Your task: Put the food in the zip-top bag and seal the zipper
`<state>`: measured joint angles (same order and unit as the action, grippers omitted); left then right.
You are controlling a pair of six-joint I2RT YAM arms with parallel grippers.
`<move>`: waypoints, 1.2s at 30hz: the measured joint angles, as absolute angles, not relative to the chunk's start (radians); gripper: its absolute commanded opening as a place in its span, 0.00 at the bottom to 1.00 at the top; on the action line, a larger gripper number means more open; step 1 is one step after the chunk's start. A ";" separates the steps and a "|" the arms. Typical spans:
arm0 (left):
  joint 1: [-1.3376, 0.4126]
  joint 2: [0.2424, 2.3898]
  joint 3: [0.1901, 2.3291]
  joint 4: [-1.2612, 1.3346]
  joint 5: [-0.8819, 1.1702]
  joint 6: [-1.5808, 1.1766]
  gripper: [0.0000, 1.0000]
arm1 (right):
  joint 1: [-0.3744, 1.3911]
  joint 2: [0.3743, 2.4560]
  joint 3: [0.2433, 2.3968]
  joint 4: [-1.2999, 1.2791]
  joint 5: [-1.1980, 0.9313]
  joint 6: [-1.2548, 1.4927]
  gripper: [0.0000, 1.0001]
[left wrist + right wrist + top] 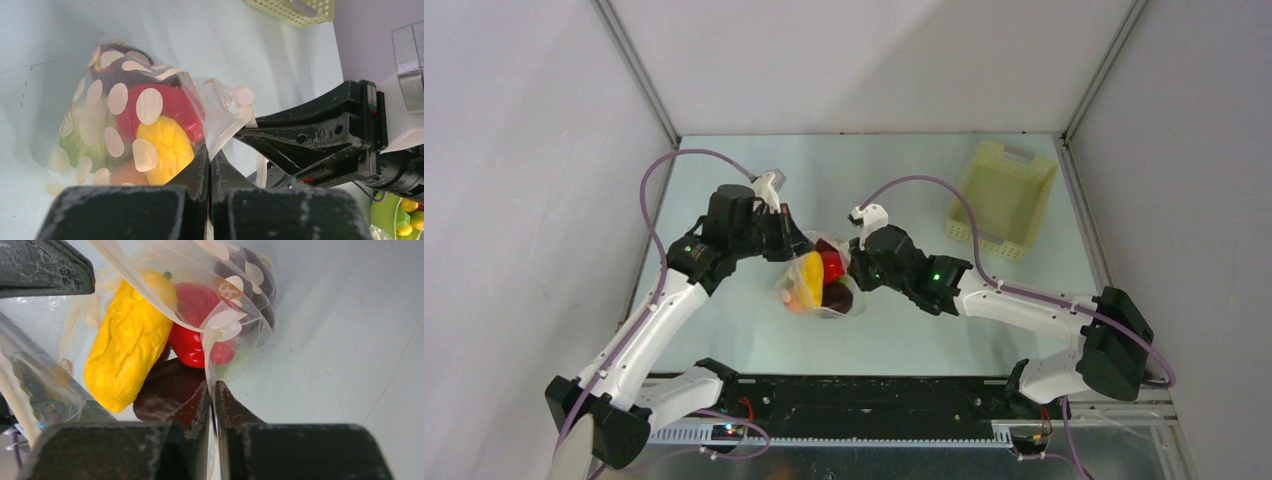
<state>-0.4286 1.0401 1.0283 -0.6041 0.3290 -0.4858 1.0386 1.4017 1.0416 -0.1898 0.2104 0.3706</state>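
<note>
The zip-top bag (824,290), clear with white dots, hangs between my two grippers at mid-table. Inside it lie the food pieces: a yellow one (810,272), a red one (832,265), a dark maroon one (839,296) and an orange one (796,300). My left gripper (786,238) is shut on the bag's left mouth edge; in its wrist view the jaws (210,160) pinch the whitish zipper strip (222,135). My right gripper (856,262) is shut on the right mouth edge (214,390). Green food (75,145) shows through the bag.
A pale yellow perforated basket (1004,195) stands at the back right. Grey enclosure walls ring the table. The black rail with both arm bases runs along the near edge (864,400).
</note>
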 measured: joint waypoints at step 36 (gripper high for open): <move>-0.821 1.197 1.158 -0.553 0.350 -0.066 0.07 | 1.236 1.025 1.029 -0.601 0.599 1.015 0.17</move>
